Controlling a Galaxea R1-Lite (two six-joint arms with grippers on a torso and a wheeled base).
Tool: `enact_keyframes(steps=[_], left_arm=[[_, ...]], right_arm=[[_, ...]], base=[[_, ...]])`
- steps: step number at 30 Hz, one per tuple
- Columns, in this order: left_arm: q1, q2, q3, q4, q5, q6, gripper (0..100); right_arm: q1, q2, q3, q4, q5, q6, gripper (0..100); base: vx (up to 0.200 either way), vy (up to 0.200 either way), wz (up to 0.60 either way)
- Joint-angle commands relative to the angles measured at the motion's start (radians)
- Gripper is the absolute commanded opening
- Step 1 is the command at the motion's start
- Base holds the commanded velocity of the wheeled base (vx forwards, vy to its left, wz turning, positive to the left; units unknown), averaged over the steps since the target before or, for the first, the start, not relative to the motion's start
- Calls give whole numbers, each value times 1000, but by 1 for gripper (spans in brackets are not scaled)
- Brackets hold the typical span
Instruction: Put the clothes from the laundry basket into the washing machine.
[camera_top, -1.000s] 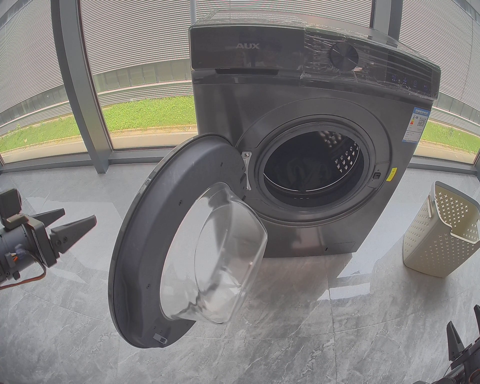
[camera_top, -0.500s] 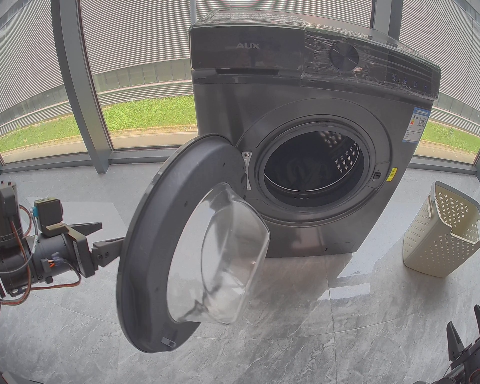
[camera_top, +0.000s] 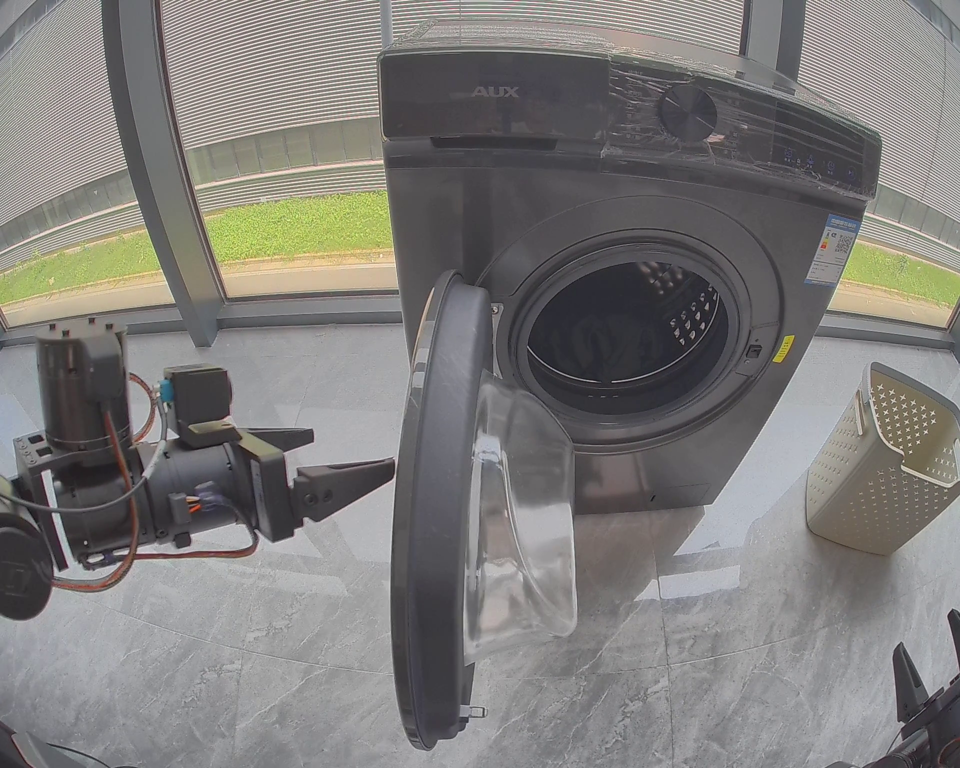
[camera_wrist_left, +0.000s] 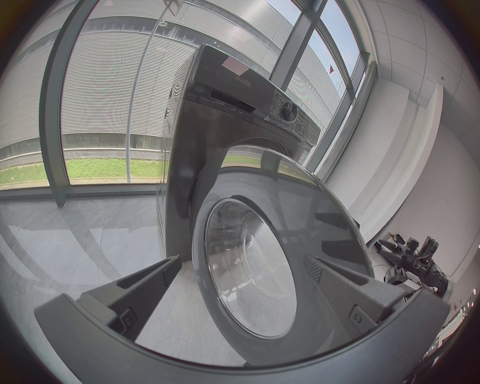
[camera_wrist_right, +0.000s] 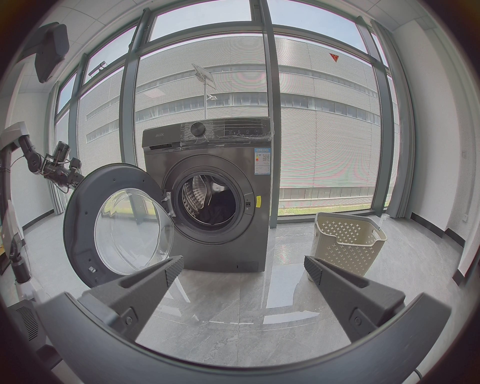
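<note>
A: In the drum (camera_top: 695, 310) of the washing machine (camera_top: 600, 200), a dark bundle of clothes (camera_top: 590, 350) is lying low toward the back. The laundry basket (camera_top: 860, 490) is standing on the floor (camera_top: 700, 640) off the machine's right side, well apart from both arms. I'm not seeing any cloth above its rim, and its bottom is hidden.

B: Grippers?

A: The left gripper (camera_top: 350, 452) is hanging just beside the outer face of the door (camera_top: 435, 520), fingers apart, gripping nothing. Can't tell if a tip is touching. The right gripper (camera_wrist_right: 242, 262) is sitting low, facing machine and basket, fingers spread wide, empty.

B: How is the cloth going to handle?

A: I'm judging it soft, light and limp, drooping rather than holding shape. I'm suggesting pinching a bunched fold at the top of the pile, not a loose edge, so it isn't slipping out or trailing.

B: Door?

A: It's standing edge-on to the head camera, about half open, hinged on the machine's left. It's looking stiff and free-swinging. I'm advising pushing on the grey frame far from the hinge, not on the glass bowl (camera_top: 525, 520).
</note>
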Motion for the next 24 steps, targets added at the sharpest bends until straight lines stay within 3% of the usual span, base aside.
enact_keyframes(steps=[1, 3, 5, 6, 7, 10, 16, 19, 24], left_arm=[[-37, 123, -77, -24, 24, -13, 100], [-55, 190, -119, -96, 50, -52, 100], [-60, 201, -125, -108, 58, -58, 100], [-74, 262, -160, -175, 124, -90, 100], [-81, 284, -172, -197, 149, -96, 100], [-101, 335, -198, -244, 190, -102, 100], [-130, 396, -255, -252, 199, -105, 100], [-146, 445, -333, -260, 239, -127, 100], [-157, 482, -383, -277, 251, -139, 100]], right_arm=[[0, -15, 16, 0, 2, -3, 100], [0, -15, 16, 0, -1, -1, 100], [0, -15, 16, 0, -1, -1, 100], [-1, -15, 16, 0, -1, -3, 100], [-1, -15, 16, 0, 0, -3, 100], [-1, -15, 16, 0, -1, -3, 100], [0, -15, 16, 0, -1, -3, 100], [-1, -15, 16, 0, 0, -3, 100], [-1, -15, 16, 0, 0, -3, 100]], base=[[0, 0, 0], [0, 0, 0], [0, 0, 0], [0, 0, 0], [0, 0, 0], [0, 0, 0], [0, 0, 0], [0, 0, 0], [0, 0, 0]])
